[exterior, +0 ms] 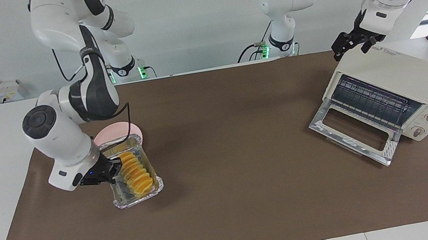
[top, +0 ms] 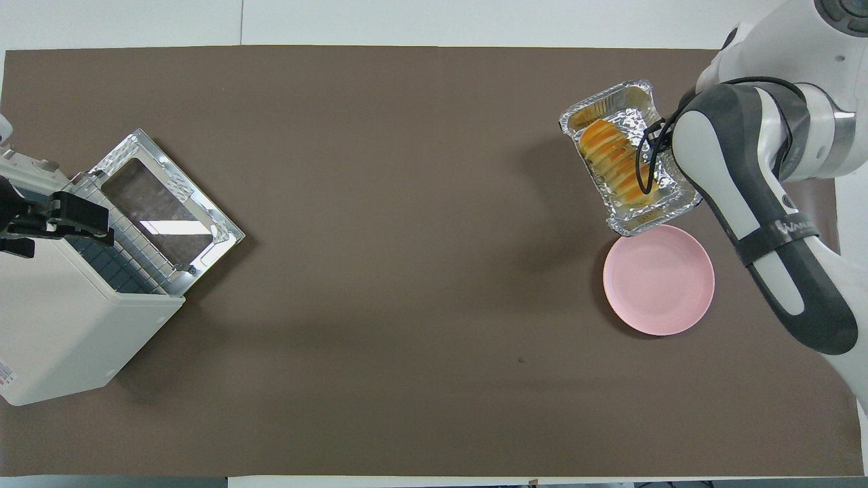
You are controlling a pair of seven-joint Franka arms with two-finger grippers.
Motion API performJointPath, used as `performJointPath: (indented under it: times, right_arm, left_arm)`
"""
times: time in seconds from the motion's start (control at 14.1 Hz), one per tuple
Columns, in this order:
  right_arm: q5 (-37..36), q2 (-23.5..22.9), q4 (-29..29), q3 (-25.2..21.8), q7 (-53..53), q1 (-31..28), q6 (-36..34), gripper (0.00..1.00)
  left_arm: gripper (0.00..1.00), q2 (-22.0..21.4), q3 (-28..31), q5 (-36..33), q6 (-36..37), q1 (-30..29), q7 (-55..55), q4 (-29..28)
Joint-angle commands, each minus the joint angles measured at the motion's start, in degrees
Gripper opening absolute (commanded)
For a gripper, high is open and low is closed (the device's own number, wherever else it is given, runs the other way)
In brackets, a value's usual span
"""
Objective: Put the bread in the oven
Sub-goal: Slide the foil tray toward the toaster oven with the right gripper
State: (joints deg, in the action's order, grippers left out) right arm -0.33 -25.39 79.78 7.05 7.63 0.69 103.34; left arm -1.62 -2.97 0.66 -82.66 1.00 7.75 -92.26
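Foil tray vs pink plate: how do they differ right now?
The foil tray is crinkled silver, rectangular and deep-walled; the pink plate is smooth, round and shallow. The tray holds the bread; the plate holds nothing. The right hand is at the tray, not the plate. Both sit together at the right arm's end.

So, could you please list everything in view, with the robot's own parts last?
bread: one, yellow-orange, in the foil tray.
foil tray: one, silver, toward the right arm's end.
plate: one, pink, beside the tray, nearer the robots.
oven: one, cream, door down, toward the left arm's end.
mat: one, brown, covering the table.
right pincer: one, black, shut on the tray's edge.
left pincer: one, black, over the oven's top.
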Motion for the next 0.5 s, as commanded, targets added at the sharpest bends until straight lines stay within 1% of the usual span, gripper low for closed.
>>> performJointPath:
  times: [0.0, 0.14, 0.21, 0.28, 0.43]
  right_arm:
    - [4.53, 0.60, -3.39, 0.08, -9.26, 5.61, -4.88, 0.00]
    - [5.07, 0.43, -3.85, 0.34, -18.05, 10.62, -4.20, 0.00]
    - [4.99, 0.43, -3.50, 0.16, -23.05, 14.82, -2.46, 0.00]
    - [4.81, 0.43, -2.71, 0.16, -26.84, 17.21, -0.87, 0.00]
    - [5.25, 0.17, -0.26, 0.25, -30.56, 20.56, 2.46, 0.00]
  left_arm:
    - [1.00, -1.63, 0.07, 0.30, -0.49, -0.21, -0.10, -1.60]
    - [1.00, -1.63, 0.07, 0.30, -0.49, -0.21, -0.10, -1.60]
    - [1.00, -1.63, 0.07, 0.30, -0.48, -0.21, -0.02, -1.60]
    - [1.00, -1.63, 0.07, 0.30, -0.48, -0.21, -0.10, -1.60]
    - [1.00, -1.63, 0.07, 0.30, -0.48, -0.21, -0.10, -1.60]
